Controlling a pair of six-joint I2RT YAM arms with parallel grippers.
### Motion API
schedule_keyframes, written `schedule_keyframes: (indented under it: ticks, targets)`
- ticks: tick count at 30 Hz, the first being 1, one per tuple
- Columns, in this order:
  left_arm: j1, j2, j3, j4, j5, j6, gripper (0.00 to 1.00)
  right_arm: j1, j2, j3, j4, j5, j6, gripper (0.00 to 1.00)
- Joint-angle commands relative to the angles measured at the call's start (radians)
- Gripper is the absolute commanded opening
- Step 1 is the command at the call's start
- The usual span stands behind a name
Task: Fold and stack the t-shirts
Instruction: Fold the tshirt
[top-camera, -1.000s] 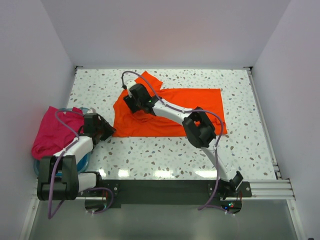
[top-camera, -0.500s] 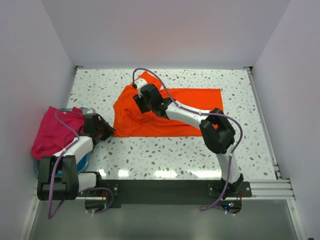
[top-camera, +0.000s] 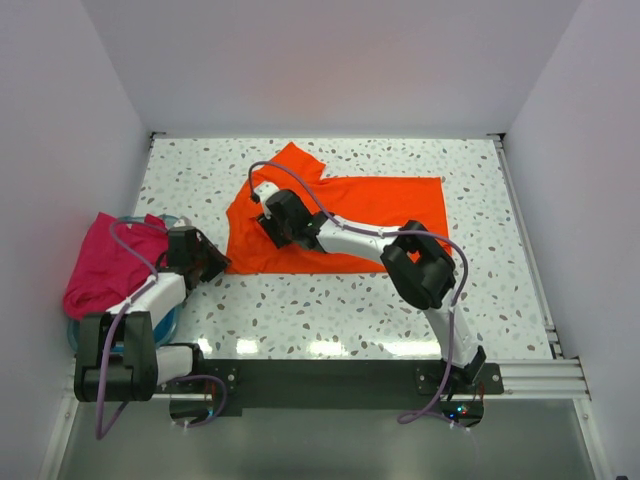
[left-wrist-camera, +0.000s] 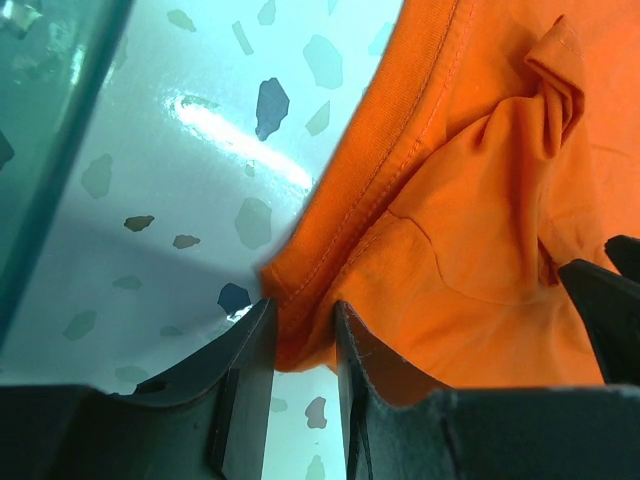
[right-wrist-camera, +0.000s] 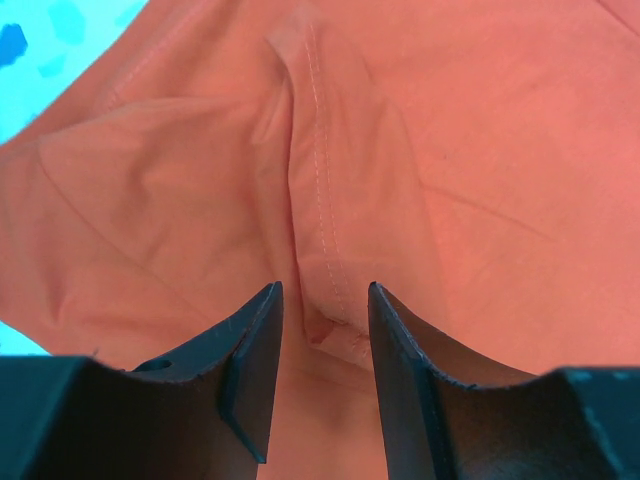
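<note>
The orange t-shirt (top-camera: 385, 205) lies spread on the speckled table, with one sleeve pointing to the far side. My left gripper (top-camera: 217, 263) sits at its near-left corner, part open astride the hemmed corner, as the left wrist view (left-wrist-camera: 302, 310) shows with orange cloth (left-wrist-camera: 480, 200) between the jaws. My right gripper (top-camera: 270, 216) is low over the shirt's left part. In the right wrist view (right-wrist-camera: 325, 292) its jaws stand apart astride a raised seam fold of orange cloth (right-wrist-camera: 450, 150). The magenta-pink t-shirt (top-camera: 100, 265) is bunched on the tub at far left. No teal cloth shows clearly.
The pale blue tub (top-camera: 167, 318) stands at the table's left edge under the pink shirt; its wall shows in the left wrist view (left-wrist-camera: 40, 110). White walls close in the left, back and right sides. Bare table (top-camera: 330, 310) lies between the shirt and the arm bases.
My right gripper moved right across the shirt, then back left and nearer. The far sleeve, partly covered half a second ago, shows fully again. The left gripper has not moved.
</note>
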Motion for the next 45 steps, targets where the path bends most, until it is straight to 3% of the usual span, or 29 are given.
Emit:
schedule_keyframes:
  ticks: [1, 23, 24, 28, 32, 45]
  targets:
    - [0.015, -0.021, 0.013, -0.014, -0.027, 0.008, 0.34, -0.002, 0.006, 0.027, -0.004, 0.015, -0.015, 0.43]
    - [0.014, -0.015, 0.006, -0.008, -0.019, 0.008, 0.34, 0.0, 0.047, 0.036, -0.022, 0.067, -0.038, 0.37]
    - [0.014, -0.018, 0.006, -0.008, -0.022, 0.008, 0.34, 0.001, 0.047, 0.038, -0.021, 0.075, -0.036, 0.36]
    - [0.014, -0.017, 0.005, -0.009, -0.022, 0.008, 0.34, 0.0, 0.056, 0.051, -0.027, 0.09, -0.038, 0.13]
    - [0.014, -0.018, 0.005, -0.014, -0.023, 0.008, 0.34, -0.005, 0.065, 0.079, -0.032, 0.116, -0.041, 0.01]
    - [0.014, -0.012, 0.005, -0.022, -0.03, 0.012, 0.13, -0.095, 0.119, 0.209, -0.09, 0.11, -0.024, 0.0]
